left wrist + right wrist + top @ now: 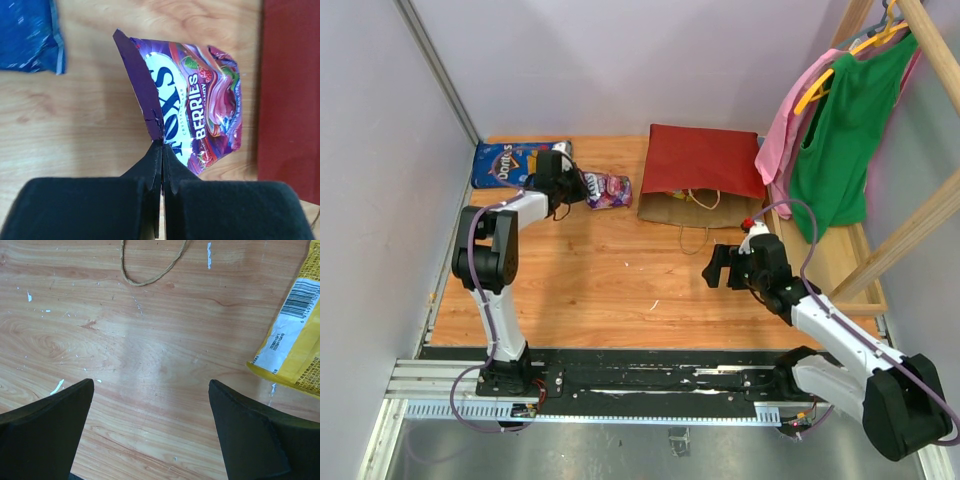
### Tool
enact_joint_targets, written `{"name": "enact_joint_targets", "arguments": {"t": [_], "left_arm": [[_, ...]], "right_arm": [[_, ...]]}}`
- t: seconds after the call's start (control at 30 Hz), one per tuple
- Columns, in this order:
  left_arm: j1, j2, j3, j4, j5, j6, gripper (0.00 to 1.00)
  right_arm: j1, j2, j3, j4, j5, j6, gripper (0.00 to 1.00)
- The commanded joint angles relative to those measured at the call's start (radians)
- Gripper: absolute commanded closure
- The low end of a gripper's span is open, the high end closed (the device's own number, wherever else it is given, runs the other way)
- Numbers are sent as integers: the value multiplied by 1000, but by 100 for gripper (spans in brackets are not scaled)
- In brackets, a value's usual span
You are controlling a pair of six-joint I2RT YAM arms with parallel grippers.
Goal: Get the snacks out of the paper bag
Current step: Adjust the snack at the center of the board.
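The red paper bag (705,160) lies flat at the back, its brown mouth facing the near side and one loop handle (694,236) on the table. My left gripper (580,188) is shut on the edge of a purple Fox's candy bag (200,100), held just left of the paper bag (290,90). The candy bag also shows in the top view (611,190). The blue Doritos bag (505,162) lies at the back left. My right gripper (717,266) is open and empty over bare wood (150,390), near a yellow packet (295,350) and the loop handle (150,270).
Green and pink clothes (835,130) hang on a wooden rack (920,215) at the right. Purple walls close the table at the left and back. A corner of the Doritos bag (27,35) lies left of the candy bag.
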Motion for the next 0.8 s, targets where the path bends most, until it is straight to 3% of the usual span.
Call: {"name": "enact_joint_targets", "arguments": {"t": [0.0,0.23,0.77], "left_arm": [[-29,-4,72,-37,-10,53,99],[-26,77,212,-95,-39,69,100],[109,459,733,-210,15,-4,99]], "right_arm": [[17,10,29,18,-18,11,1],[18,7,28,14,-15,10,0],[18,17,43,2,-3,0,1]]}}
